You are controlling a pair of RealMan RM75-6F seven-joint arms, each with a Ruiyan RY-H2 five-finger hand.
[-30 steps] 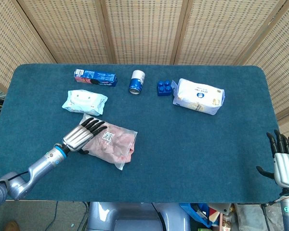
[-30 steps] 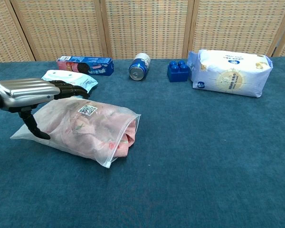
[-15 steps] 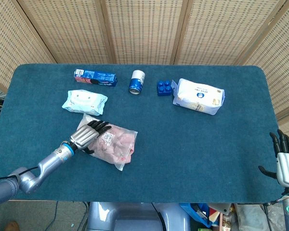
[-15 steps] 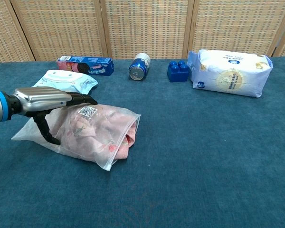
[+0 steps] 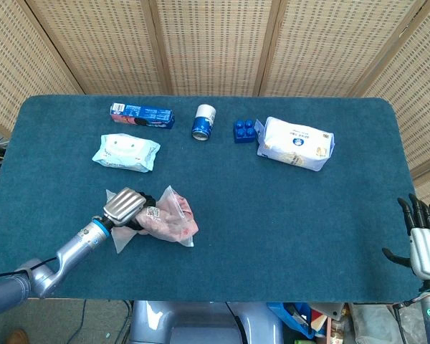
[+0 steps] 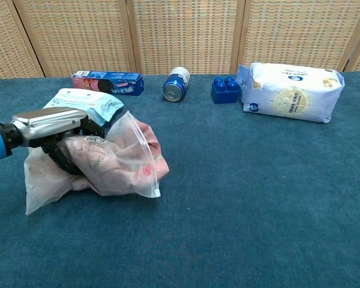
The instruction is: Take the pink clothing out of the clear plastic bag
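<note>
The clear plastic bag (image 5: 173, 222) (image 6: 129, 162) with the pink clothing (image 5: 165, 217) (image 6: 108, 165) inside sits crumpled at the front left of the table. My left hand (image 5: 125, 207) (image 6: 54, 129) grips the bag's closed end, fingers curled around the bundle, tilting it up so its open mouth faces right. A loose flap of the bag (image 6: 42, 180) hangs below the hand. My right hand (image 5: 423, 240) hovers off the table's front right edge in the head view, fingers spread, holding nothing.
Along the back of the blue table (image 5: 287, 215) lie a blue cookie box (image 5: 141, 115), a wet-wipes pack (image 5: 127, 152), a blue can (image 5: 203, 122), a blue toy brick (image 5: 245, 130) and a white-blue package (image 5: 295, 142).
My left hand went from lying flat on the bag to closing around it. The bag is bunched and lifted at its left end. The right hand barely moved.
</note>
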